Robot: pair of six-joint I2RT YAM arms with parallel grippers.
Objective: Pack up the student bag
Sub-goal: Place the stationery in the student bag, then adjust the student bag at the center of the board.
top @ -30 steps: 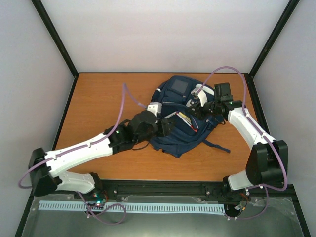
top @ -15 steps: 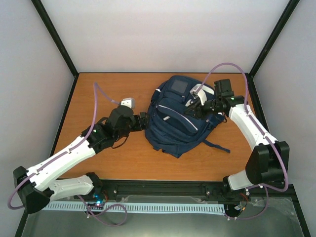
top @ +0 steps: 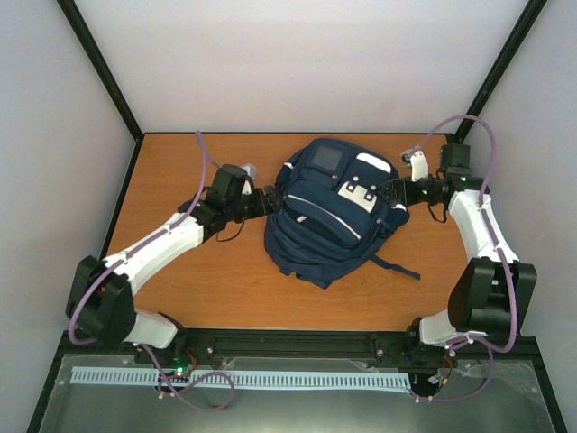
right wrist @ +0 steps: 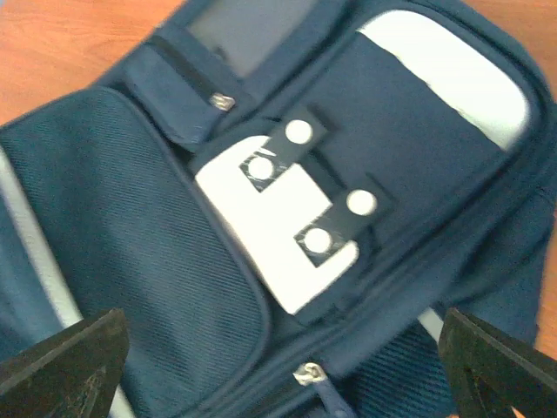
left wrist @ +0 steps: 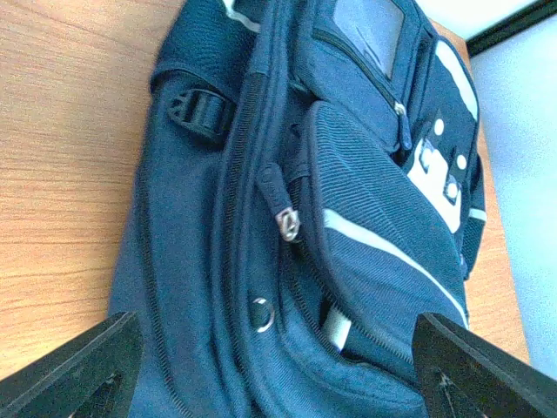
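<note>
On the orange wood-grain desk (top: 180, 280), toward the back and a little right of middle, the bag (top: 329, 216) lies flat with its front pockets facing up. It is soft navy fabric, ribbed on the pockets, with a thin white stripe (left wrist: 383, 252) and metal zip pulls (left wrist: 288, 224). A white patch (right wrist: 278, 231) carries dark tabs with four round pale studs. Above it sits a grey window pocket (top: 326, 161). A black plastic buckle (left wrist: 202, 113) shows on one side, and a dark strap (top: 397, 266) trails onto the desk at the near right.

The left end effector (top: 266, 200) sits at the bag's left edge with its fingers spread wide and nothing clamped; whether it touches the fabric cannot be told. The right end effector (top: 397, 191) sits at the bag's right edge, its fingers likewise wide apart and holding nothing. Purple cables (top: 203, 167) loop over both arms. Pale walls and black frame posts (top: 104, 72) close the desk in.
</note>
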